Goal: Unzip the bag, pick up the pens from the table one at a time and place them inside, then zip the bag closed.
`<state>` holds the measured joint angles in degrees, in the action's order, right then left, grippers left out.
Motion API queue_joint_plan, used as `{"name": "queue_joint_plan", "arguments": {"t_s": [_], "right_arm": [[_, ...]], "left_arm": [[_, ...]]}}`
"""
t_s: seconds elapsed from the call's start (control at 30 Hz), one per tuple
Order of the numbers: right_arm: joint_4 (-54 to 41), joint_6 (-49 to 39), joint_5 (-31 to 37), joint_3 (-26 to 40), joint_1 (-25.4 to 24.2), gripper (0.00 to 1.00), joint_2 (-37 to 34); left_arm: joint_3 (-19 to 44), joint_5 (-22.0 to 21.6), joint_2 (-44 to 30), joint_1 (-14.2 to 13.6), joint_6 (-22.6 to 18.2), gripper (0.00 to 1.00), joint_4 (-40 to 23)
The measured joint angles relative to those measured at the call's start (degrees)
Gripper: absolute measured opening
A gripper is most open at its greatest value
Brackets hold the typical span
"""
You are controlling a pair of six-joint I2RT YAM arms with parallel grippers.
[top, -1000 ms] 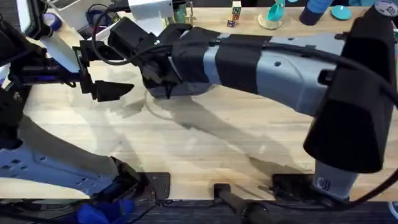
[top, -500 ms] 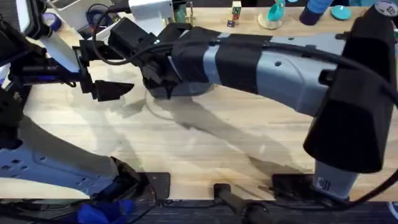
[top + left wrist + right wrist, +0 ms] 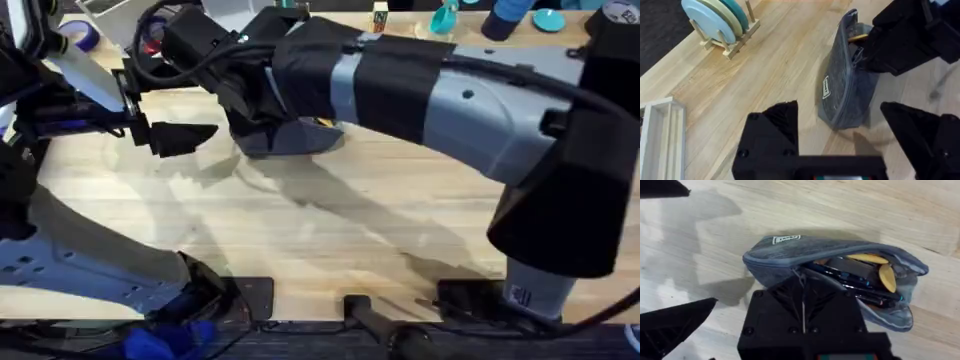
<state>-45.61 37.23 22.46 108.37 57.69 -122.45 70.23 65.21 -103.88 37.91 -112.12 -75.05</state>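
The bag lies on the table with its zipper open along the top, and the mouth gapes wide in the right wrist view. Inside it sit dark pens bundled together, with something yellow beside them at the far end of the opening. A small label patch shows on the bag's side.

The right gripper sits right over the bag, its dark body pressed down at the open edge; its fingers are shut.

The left gripper hovers just short of the bag's closed end, jaws spread wide with nothing between them, not touching the fabric.

Farther from the left gripper, a wooden rack holding plates stands on the table.
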Motion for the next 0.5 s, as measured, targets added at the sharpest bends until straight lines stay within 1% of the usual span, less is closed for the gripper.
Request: {"name": "queue_joint_plan", "arguments": {"t_s": [0.4, 0.5], "right_arm": [[-0.79, 0.00, 0.00, 0.75, 0.00, 0.031, -0.07], [-0.80, 0.00, 0.00, 0.77, 0.00, 0.031, -0.07]], "left_arm": [[0.00, 0.17, 0.00, -0.12, 0.66, 0.997, 0.18], [-0.01, 0.17, 0.00, -0.85, 0.72, 0.956, 0.85]]}}
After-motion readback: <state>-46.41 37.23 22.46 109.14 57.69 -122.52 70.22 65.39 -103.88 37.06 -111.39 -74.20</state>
